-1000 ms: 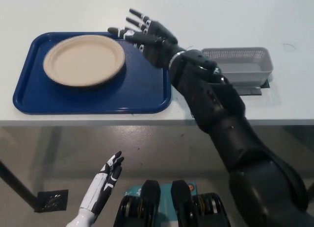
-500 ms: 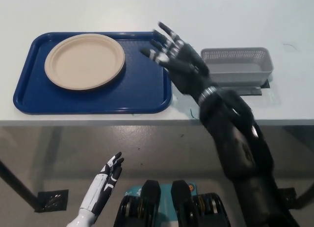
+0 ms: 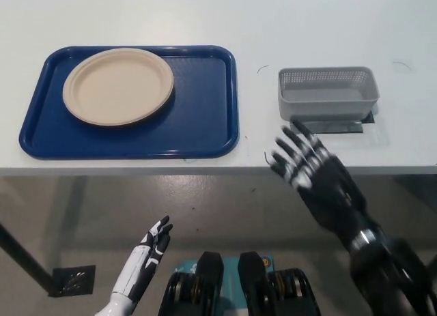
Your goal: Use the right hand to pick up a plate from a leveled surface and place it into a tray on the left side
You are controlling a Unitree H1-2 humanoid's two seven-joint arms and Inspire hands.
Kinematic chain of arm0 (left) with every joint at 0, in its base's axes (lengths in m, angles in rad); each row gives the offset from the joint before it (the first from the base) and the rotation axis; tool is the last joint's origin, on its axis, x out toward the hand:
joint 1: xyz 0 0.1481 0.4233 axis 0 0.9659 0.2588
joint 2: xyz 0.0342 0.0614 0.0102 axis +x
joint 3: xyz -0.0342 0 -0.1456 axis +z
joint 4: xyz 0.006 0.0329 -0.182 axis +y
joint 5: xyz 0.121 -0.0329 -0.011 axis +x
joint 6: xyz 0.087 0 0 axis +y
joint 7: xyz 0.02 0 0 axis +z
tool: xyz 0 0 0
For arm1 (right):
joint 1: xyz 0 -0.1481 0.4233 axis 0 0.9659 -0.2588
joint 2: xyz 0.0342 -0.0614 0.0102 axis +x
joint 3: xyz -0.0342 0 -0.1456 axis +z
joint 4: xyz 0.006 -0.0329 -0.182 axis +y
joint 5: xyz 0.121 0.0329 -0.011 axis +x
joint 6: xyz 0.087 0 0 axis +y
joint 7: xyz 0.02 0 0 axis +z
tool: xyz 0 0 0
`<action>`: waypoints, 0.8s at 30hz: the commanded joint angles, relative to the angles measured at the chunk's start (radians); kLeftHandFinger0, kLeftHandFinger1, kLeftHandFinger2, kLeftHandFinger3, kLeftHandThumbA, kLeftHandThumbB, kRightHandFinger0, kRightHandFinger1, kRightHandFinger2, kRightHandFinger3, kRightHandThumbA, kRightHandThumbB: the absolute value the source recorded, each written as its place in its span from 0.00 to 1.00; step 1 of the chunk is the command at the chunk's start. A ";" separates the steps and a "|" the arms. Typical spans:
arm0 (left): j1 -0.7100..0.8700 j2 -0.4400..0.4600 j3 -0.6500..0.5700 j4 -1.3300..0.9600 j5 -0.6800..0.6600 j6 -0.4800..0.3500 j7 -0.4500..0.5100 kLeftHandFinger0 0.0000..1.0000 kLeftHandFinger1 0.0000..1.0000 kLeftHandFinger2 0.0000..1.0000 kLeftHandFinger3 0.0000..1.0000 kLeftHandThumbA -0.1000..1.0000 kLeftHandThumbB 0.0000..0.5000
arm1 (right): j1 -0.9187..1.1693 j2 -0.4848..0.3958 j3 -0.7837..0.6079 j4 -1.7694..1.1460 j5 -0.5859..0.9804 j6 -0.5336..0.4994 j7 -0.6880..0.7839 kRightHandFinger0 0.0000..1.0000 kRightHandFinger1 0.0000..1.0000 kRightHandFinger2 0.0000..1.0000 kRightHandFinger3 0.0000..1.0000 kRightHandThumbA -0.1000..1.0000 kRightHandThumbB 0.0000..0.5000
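Note:
A beige plate (image 3: pixel 118 86) lies flat in the left half of the blue tray (image 3: pixel 205 118) on the white table. My black right hand (image 3: pixel 313 171) is open with its fingers spread, holding nothing, at the table's front edge below the grey basket and well right of the tray. My white left hand (image 3: pixel 147 254) rests open below the table's edge at the lower left.
A grey mesh basket (image 3: pixel 328 92) stands on the table to the right of the tray, on a dark base. The white table (image 3: pixel 307 29) stretches behind both. Below the front edge is grey floor.
My right hand has drawn back from the tray's right edge, moving down and to the right to the table's front edge. The plate stays in the tray. My left hand has barely moved.

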 commanded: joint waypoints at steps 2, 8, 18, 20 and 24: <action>-0.013 -0.004 -0.013 0.000 0.005 -0.036 0.004 1.00 1.00 1.00 1.00 1.00 0.01 | 0.330 -0.155 0.074 -0.798 0.380 -0.151 0.221 1.00 1.00 1.00 1.00 1.00 1.00; -0.005 -0.004 -0.011 -0.002 0.005 -0.043 0.009 1.00 1.00 1.00 1.00 1.00 0.00 | 0.407 -0.160 -0.040 -0.532 0.366 -0.108 0.312 1.00 1.00 1.00 1.00 1.00 0.95; -0.006 -0.014 -0.008 0.007 0.001 -0.057 0.017 1.00 1.00 1.00 1.00 1.00 0.00 | 0.274 -0.059 -0.207 0.088 0.448 0.031 0.322 1.00 1.00 1.00 1.00 1.00 0.94; 0.002 -0.014 -0.006 0.002 0.003 -0.058 0.019 1.00 1.00 1.00 1.00 1.00 0.00 | 0.260 -0.050 -0.211 0.155 0.421 0.031 0.353 1.00 1.00 1.00 1.00 1.00 0.94; 0.007 -0.016 -0.004 -0.006 -0.007 -0.056 0.013 1.00 1.00 1.00 1.00 1.00 0.00 | 0.223 -0.049 -0.220 0.276 0.383 0.034 0.430 1.00 1.00 1.00 1.00 1.00 0.93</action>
